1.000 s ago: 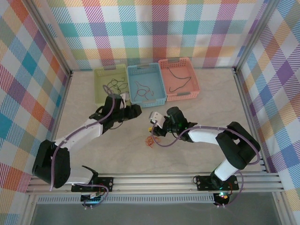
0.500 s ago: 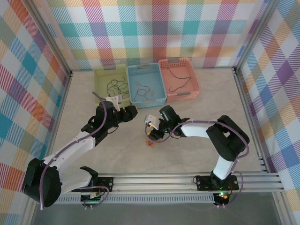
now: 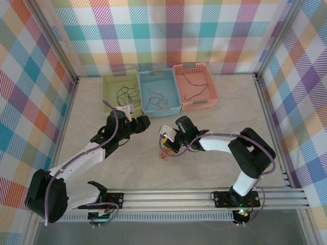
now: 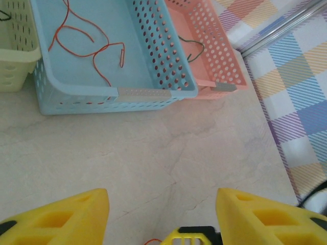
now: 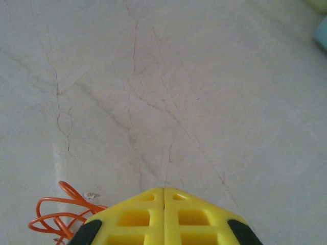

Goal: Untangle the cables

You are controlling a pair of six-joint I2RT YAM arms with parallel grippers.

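A small clump of orange cables (image 3: 163, 154) lies on the table's middle. My right gripper (image 3: 165, 147) is down at the clump with its jaws pressed together. In the right wrist view the orange cable loops (image 5: 55, 217) lie at the left of the shut right gripper (image 5: 164, 190) and run under its left finger; no cable shows between the tips. My left gripper (image 3: 142, 122) hovers up and to the left of the clump. Seen from the left wrist, the left gripper (image 4: 161, 206) is open over bare table with nothing between its fingers.
Three baskets stand side by side at the back: a green basket (image 3: 108, 100) with black cables, a blue basket (image 3: 176, 96) with a red cable (image 4: 87, 48), and a pink basket (image 3: 213, 90) with a dark cable. Checked walls surround the table.
My right gripper has moved down to the orange clump and shut its jaws. The left arm has risen a little and stayed open.
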